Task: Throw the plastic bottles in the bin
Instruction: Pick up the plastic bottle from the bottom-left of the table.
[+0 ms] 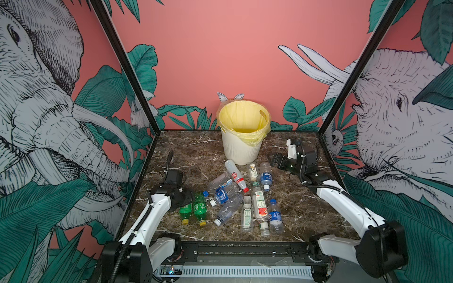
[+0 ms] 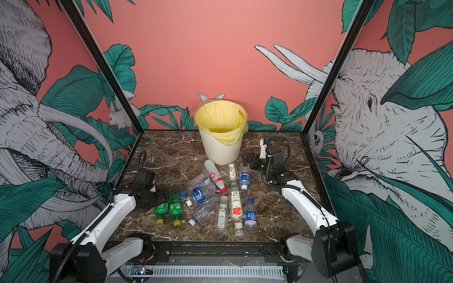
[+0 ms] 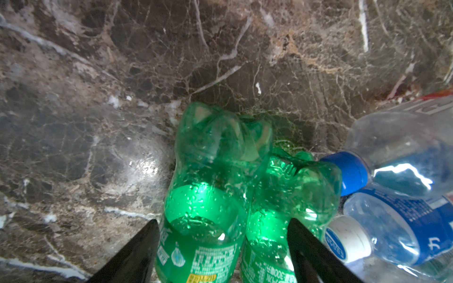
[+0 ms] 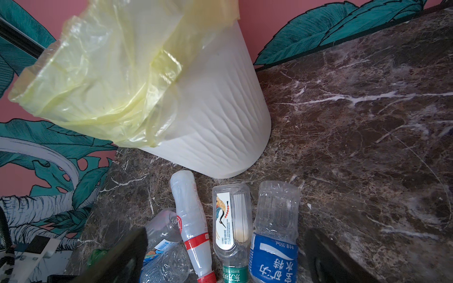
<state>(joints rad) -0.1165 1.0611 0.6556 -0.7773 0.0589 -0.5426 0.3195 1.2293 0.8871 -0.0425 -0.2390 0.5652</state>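
Observation:
Several plastic bottles lie in a loose heap on the marble table in both top views. Two green bottles point(image 1: 185, 212) point(image 1: 199, 208) with yellow caps lie side by side at the heap's left. My left gripper point(image 3: 223, 221) is down over them, open, with a black finger just outside each green bottle point(image 3: 203, 196) point(image 3: 282, 196). The bin point(image 1: 241, 149) point(image 2: 221, 152) stands at the back middle, lined with a yellow bag. My right gripper point(image 4: 226, 232) point(image 1: 273, 159) hovers open by the bin's base, above a red-banded bottle point(image 4: 193, 220), a crane-label bottle point(image 4: 231, 220) and a blue-label bottle point(image 4: 274, 245).
The marble table point(image 1: 306, 208) is boxed in by printed walls with black corner posts point(image 1: 127, 73) point(image 1: 355, 73). A black rail point(image 1: 245, 250) runs along the front edge between the arm bases. Clear blue-labelled bottles point(image 3: 404, 208) lie right beside the green pair.

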